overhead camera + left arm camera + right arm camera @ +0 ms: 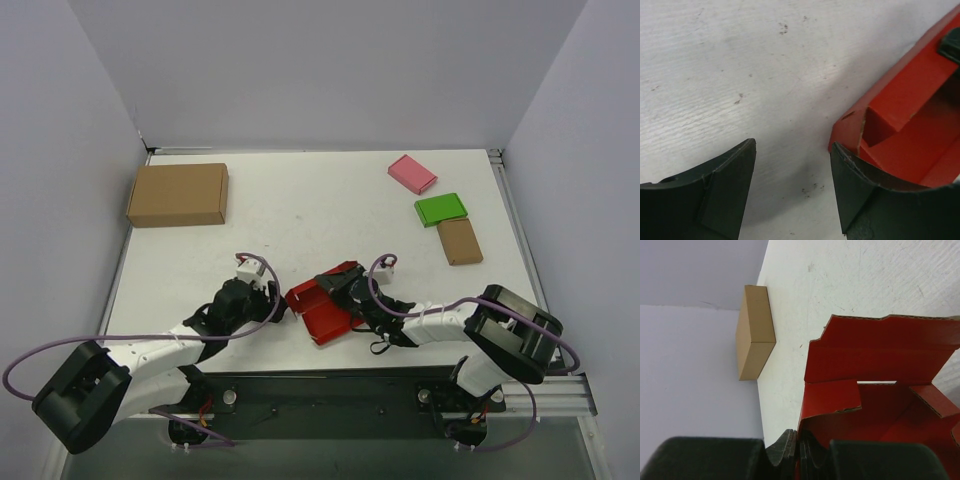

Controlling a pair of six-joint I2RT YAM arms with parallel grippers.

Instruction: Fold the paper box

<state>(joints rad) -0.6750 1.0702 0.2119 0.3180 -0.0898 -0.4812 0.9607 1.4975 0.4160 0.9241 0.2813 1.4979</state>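
Red paper box (322, 308), flaps open

Near the front of the white surface (300, 210) lies the red paper box (325, 312), opened out. The left gripper (272, 300) sits just beside its left edge, and the right gripper (347, 286) is over its far side. A large brown carton (178, 195) rests far left.

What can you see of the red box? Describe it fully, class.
The red box is thin corrugated card, bright red and half folded: an open tray with low walls, tabs and one flap raised. It lies on the table near the front, between the arms. The right fingers pinch one wall; the open left fingers sit at its corner.
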